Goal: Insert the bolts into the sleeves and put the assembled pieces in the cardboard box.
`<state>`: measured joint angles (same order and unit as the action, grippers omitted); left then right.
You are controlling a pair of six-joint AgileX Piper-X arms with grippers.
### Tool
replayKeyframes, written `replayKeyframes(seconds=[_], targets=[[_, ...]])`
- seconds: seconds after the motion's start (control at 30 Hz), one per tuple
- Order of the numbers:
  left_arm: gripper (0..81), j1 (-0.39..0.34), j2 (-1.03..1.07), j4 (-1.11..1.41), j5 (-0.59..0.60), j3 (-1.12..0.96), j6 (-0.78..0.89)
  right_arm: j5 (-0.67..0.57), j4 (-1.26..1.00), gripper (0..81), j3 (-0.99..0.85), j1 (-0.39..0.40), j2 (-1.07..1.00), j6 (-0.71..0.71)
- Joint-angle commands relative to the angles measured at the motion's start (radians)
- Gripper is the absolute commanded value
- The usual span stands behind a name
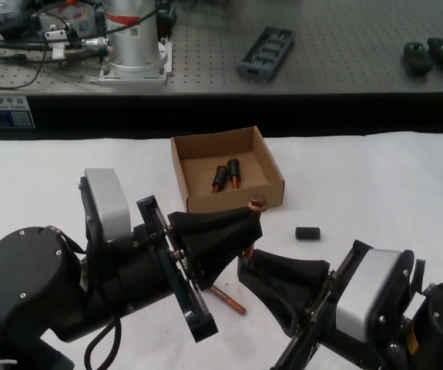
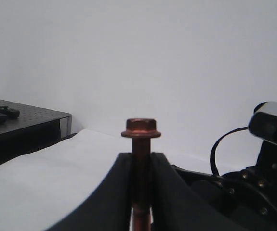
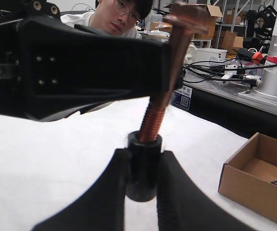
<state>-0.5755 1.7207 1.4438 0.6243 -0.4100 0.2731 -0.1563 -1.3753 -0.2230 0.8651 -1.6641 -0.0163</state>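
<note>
My left gripper (image 1: 250, 223) (image 2: 140, 159) is shut on a copper bolt (image 1: 256, 206) (image 2: 140, 130), head uppermost. Just below it my right gripper (image 1: 246, 260) (image 3: 143, 156) is shut on a black sleeve (image 3: 143, 168). In the right wrist view the bolt's threaded end (image 3: 152, 120) sits in the mouth of that sleeve, slightly tilted. The cardboard box (image 1: 186, 173) (image 3: 246, 185) stands just beyond the grippers with two assembled pieces (image 1: 226, 176) inside. A loose sleeve (image 1: 307, 233) lies to the right of the grippers and a loose bolt (image 1: 227, 298) lies on the white bench under the left arm.
A raised perforated platform (image 1: 344, 73) runs along the back, carrying a metal post (image 1: 132, 38), cables, a dark tray (image 1: 266, 52) and two black parts (image 1: 431, 54). White bench surface lies free to the right of the box.
</note>
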Motion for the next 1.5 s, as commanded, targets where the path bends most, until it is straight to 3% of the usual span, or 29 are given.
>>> replayKeyframes(seconds=[0.0, 0.37, 1.37, 1.47], targets=[[0.6, -0.003, -0.007, -0.045, -0.007, -0.002, 0.012, 0.016, -0.090, 5.6, -0.004, -0.004, 0.002, 0.032], [0.6, -0.003, -0.007, -0.051, 0.039, 0.020, -0.012, 0.057, -0.105, 5.6, -0.004, -0.004, 0.002, 0.061], [0.1, 0.002, -0.007, -0.088, 0.009, 0.050, -0.063, 0.073, -0.178, 5.6, 0.043, -0.004, 0.038, 0.091], [10.0, 0.002, -0.007, -0.088, 0.008, 0.050, -0.043, 0.073, -0.178, 5.6, 0.043, -0.004, 0.038, 0.091]])
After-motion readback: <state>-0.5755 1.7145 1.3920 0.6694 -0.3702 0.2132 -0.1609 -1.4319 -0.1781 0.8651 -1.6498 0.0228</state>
